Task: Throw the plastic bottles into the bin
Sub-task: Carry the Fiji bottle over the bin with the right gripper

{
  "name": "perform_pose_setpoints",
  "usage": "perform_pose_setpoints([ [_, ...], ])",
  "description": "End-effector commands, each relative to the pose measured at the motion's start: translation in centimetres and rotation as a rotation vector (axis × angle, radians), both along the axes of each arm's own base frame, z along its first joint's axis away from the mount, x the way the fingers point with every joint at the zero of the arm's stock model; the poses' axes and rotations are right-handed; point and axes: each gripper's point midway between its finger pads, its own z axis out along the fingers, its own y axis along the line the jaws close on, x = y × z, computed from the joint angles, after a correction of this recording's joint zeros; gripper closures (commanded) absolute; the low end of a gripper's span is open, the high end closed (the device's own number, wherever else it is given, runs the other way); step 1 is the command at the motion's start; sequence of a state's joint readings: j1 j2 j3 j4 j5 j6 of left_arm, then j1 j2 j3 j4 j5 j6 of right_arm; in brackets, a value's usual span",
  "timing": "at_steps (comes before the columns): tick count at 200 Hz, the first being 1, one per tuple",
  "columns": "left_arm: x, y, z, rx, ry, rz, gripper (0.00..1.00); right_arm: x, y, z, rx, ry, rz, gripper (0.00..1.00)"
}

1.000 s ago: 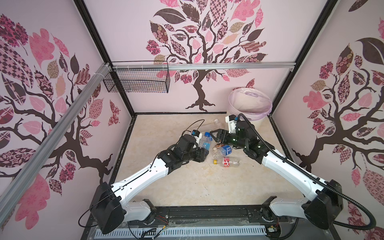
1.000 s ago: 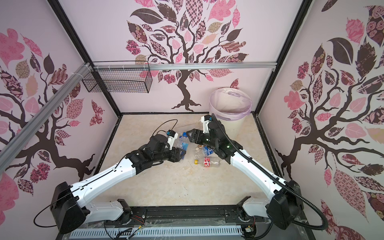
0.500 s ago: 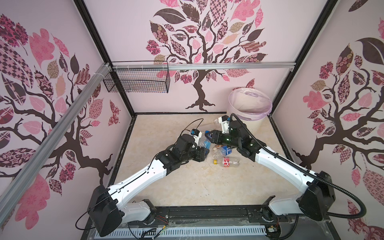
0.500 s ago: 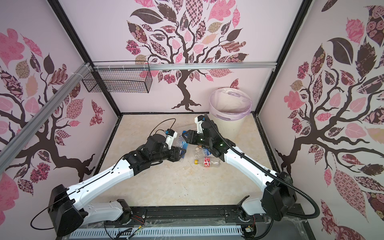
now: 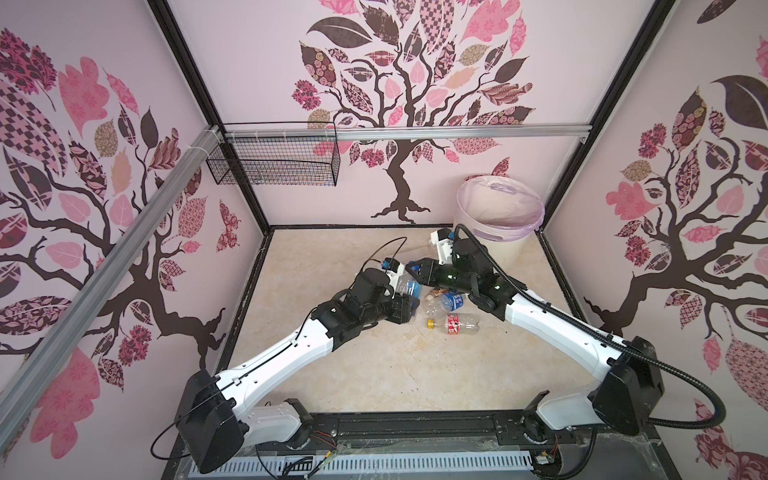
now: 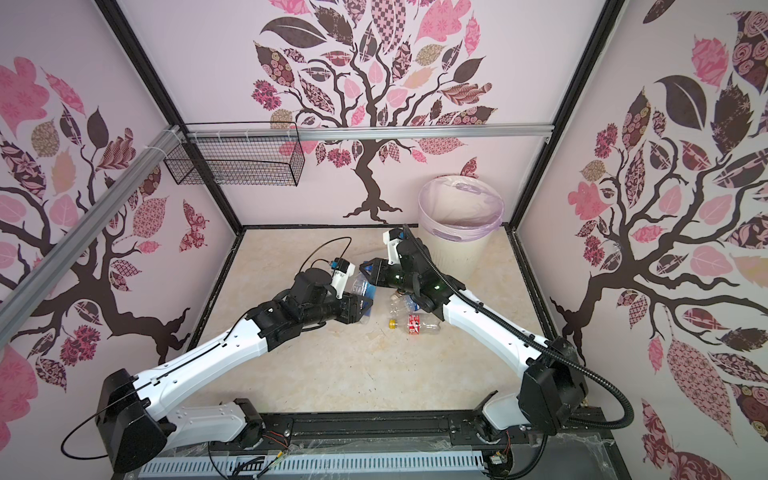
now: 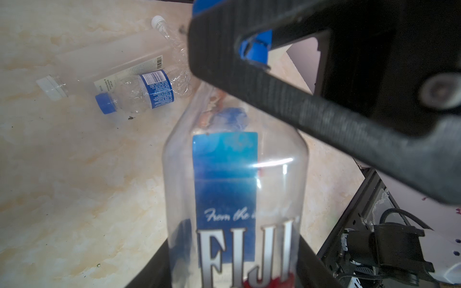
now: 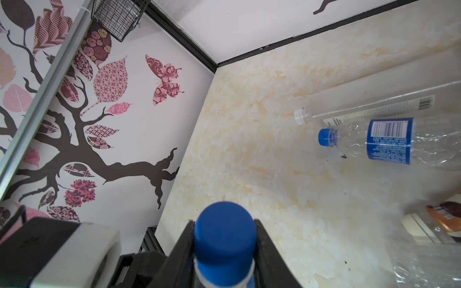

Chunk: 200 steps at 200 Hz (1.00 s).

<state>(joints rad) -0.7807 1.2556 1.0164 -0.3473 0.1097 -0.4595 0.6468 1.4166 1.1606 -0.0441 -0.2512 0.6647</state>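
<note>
Bin [image 5: 515,249] stands far right. Fiji bottle [image 7: 234,199] is held mid-scene: left gripper [image 6: 359,307] clamps the body, right gripper [image 5: 417,270] is pinched onto the blue cap [image 8: 224,224]. Looks empty, so probably light, slick and crushable. Neck is likely the stiffest hold.

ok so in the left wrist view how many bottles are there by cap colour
blue cap: 2, the fiji bottle and the crushed blue-label bottle
white cap: 2, the long clear bottle and the crumpled clear bottle
total: 4
</note>
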Motion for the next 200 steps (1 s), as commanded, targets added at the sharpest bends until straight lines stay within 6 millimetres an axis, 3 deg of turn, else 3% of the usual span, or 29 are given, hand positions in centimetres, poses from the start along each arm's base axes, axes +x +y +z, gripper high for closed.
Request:
perform_pose_setpoints([
  [1,-0.1,-0.2,1.4,-0.038,-0.032,-0.007,0.42,0.5,-0.1,0.7,-0.034,-0.041,-0.012,0.74],
  [54,0.1,0.0,1.6,-0.035,-0.036,0.015,0.37,1.2,-0.9,1.1,-0.105,-0.088,-0.045,0.78],
  [100,0.8,0.4,3.1,-0.009,-0.076,0.04,0.22,3.2,-3.2,4.1,-0.23,-0.201,-0.121,0.79],
  [132,2.0,0.3,6.6,-0.004,-0.15,0.04,0.02,5.4,-6.6,9.6,-0.341,-0.345,-0.232,0.79],
  [164,3.5,-0.9,11.7,-0.039,-0.244,0.029,0.02,6.5,-11.0,18.0,-0.489,-0.569,-0.432,0.79],
  [200,5.1,-3.0,17.3,-0.124,-0.324,0.014,0.02,5.7,-14.9,28.1,-0.565,-0.829,-0.652,0.78],
])
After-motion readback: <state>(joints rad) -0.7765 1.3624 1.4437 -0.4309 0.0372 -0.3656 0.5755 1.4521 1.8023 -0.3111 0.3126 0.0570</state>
